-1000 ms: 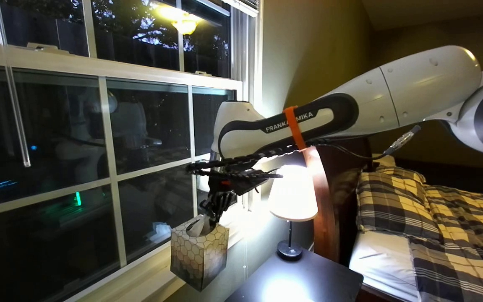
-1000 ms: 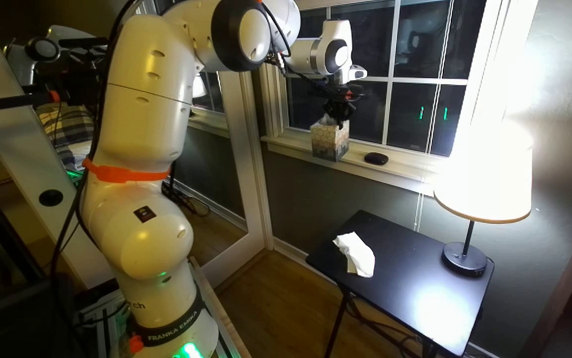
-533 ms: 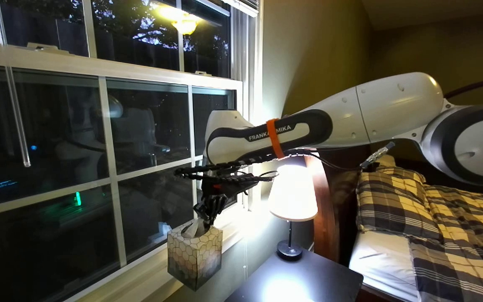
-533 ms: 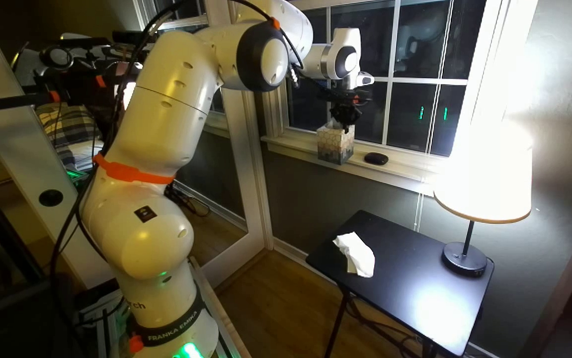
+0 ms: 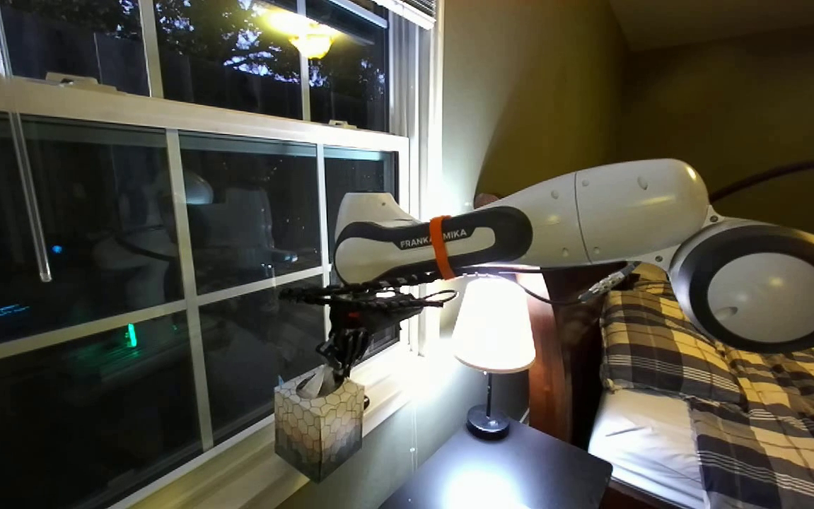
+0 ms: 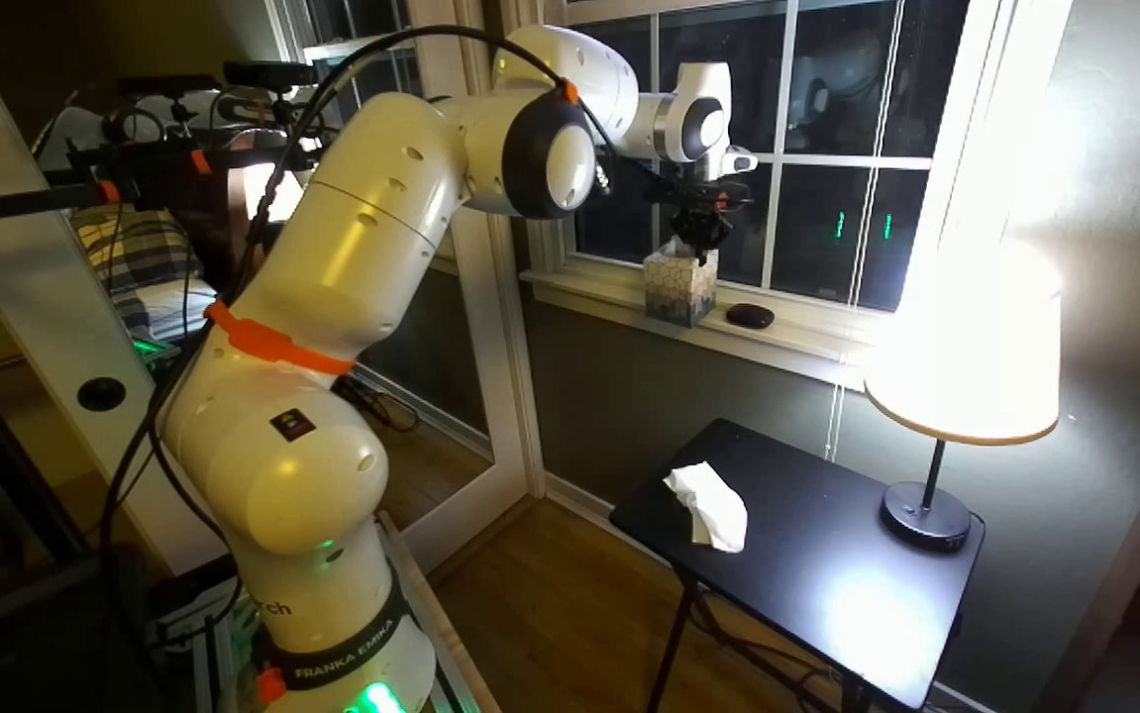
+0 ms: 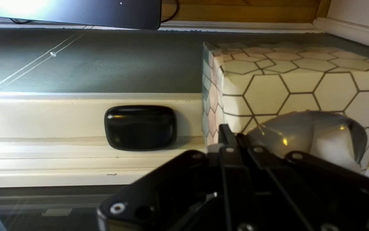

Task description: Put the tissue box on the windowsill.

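The tissue box (image 5: 316, 431), a cube with a hexagon pattern and white tissue in its top opening, hangs upright from my gripper (image 5: 341, 369). It also shows in an exterior view (image 6: 680, 291) and in the wrist view (image 7: 287, 86). The gripper, pointing down, is shut on the box's top edge beside the opening; its fingertips (image 7: 225, 130) nearly meet there in the wrist view. The white windowsill (image 6: 817, 335) runs behind and under the box; it also shows in the wrist view (image 7: 43, 123). The box overlaps the sill's front edge; I cannot tell whether it touches the sill.
A small flat black object (image 6: 750, 316) lies on the sill close beside the box, also in the wrist view (image 7: 141, 127). A lit lamp (image 6: 966, 347) and a loose white tissue (image 6: 708, 507) are on the dark table (image 6: 807, 574). The window glass (image 5: 258, 346) stands behind the sill.
The arm has reached out and lowered towards the window. The box, still held, has moved along the sill towards the black object and closer to the window.
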You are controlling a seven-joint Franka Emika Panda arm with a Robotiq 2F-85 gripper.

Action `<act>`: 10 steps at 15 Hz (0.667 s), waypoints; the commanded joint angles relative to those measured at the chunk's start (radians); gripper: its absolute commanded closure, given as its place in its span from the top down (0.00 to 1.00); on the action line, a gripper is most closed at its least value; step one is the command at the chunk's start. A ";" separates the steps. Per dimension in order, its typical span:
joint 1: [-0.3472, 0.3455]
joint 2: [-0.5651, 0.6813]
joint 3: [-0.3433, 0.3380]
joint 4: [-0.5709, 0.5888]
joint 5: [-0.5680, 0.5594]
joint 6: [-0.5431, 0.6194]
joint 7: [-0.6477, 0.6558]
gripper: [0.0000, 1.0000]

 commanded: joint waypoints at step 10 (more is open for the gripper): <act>0.054 0.211 -0.062 0.336 -0.055 -0.125 0.023 0.01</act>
